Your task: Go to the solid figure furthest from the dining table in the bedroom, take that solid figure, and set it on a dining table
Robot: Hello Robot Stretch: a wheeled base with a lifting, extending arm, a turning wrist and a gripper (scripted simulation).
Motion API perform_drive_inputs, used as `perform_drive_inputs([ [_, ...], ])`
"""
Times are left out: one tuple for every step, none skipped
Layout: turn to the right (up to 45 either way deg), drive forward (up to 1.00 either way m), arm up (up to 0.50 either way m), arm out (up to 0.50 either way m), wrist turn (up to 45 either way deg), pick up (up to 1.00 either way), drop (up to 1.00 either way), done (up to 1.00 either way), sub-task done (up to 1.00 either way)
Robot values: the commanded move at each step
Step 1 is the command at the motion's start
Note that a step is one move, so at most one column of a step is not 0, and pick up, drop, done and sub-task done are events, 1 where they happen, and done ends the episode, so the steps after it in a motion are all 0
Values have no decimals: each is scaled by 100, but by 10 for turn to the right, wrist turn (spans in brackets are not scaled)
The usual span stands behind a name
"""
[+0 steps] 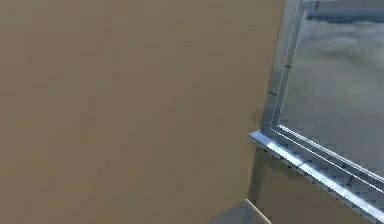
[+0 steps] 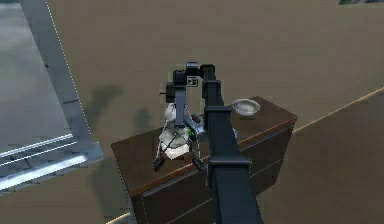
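Observation:
In the arm side view a dark wooden dresser stands against the tan wall. On its top, toward the view's left, is a small pale figure with green and dark parts. My arm rises across the dresser. The gripper points down at the figure, its dark body just above it. The figure is at the fingers, on the dresser top, so I cannot tell whether the gripper holds anything.
A shallow grey dish sits on the dresser's far end. A metal-framed window is at the arm side view's left. In the forward view a tan wall stands close ahead, with a window frame and its sill on the right.

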Motion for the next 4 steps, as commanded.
perform_drive_inputs([
  [0,0,0,0,450,0,0,0,0],
  [0,0,0,0,450,0,0,0,0],
  [0,0,0,0,450,0,0,0,0],
  [0,0,0,0,210,0,0,0,0],
])
